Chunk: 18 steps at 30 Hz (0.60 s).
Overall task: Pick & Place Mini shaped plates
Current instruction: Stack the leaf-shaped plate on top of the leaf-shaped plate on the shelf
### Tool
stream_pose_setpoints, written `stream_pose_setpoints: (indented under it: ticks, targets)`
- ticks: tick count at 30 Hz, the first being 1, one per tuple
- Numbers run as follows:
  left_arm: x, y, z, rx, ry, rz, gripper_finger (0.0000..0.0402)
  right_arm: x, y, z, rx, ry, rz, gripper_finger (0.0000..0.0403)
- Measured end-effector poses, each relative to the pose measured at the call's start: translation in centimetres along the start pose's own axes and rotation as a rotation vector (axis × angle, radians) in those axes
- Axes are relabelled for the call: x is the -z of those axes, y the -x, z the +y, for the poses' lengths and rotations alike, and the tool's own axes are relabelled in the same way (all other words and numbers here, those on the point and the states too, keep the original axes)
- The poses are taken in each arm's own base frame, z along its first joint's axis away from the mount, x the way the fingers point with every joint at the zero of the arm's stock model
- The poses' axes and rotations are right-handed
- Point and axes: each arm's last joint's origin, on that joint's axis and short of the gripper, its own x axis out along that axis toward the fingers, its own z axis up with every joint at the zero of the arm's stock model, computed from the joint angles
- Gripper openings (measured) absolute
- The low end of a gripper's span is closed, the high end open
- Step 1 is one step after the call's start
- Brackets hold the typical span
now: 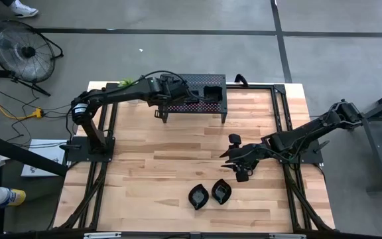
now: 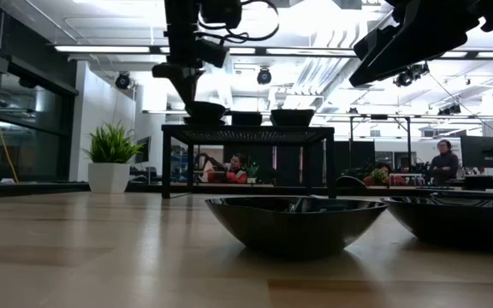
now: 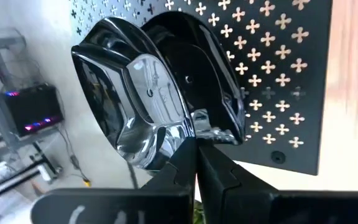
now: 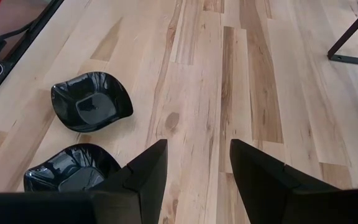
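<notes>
Overhead, the wooden table (image 1: 178, 159) carries a black perforated stand (image 1: 201, 96) at its far edge, with plates resting on top of it. The left arm reaches over the stand; its left gripper (image 3: 196, 155) has both fingers pressed together on the rim of a plate (image 3: 135, 106), apparently the front one of a nested pair. This plate is roughly level, its hollow facing up and its long axis roughly in line with the fingers. The right arm hangs above the middle of the table, right of centre; the right gripper (image 4: 197, 171) has its fingers spread apart, holding nothing, above bare wood. Two plates lie near the table's front edge, hollows upward: a leaf-shaped plate (image 1: 198, 196) and, just beside it, another leaf-shaped plate (image 1: 221, 191). Their flat, upright pose suggests finished placements; which way the leaves' tips point cannot be told.
</notes>
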Motion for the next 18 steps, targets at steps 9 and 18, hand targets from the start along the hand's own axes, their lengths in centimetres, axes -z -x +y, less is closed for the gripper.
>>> stream_pose_setpoints:
  ticks: [9,18]
  targets:
    - [-0.06,0.01,0.02,-0.004,-0.028,-0.004,0.0,0.0,0.0,0.0,0.0,0.0,0.0,0.0169]
    - [0.03,0.01,-0.06,0.011,-0.038,-0.001,0.0,0.0,0.0,0.0,0.0,0.0,0.0,0.0169]
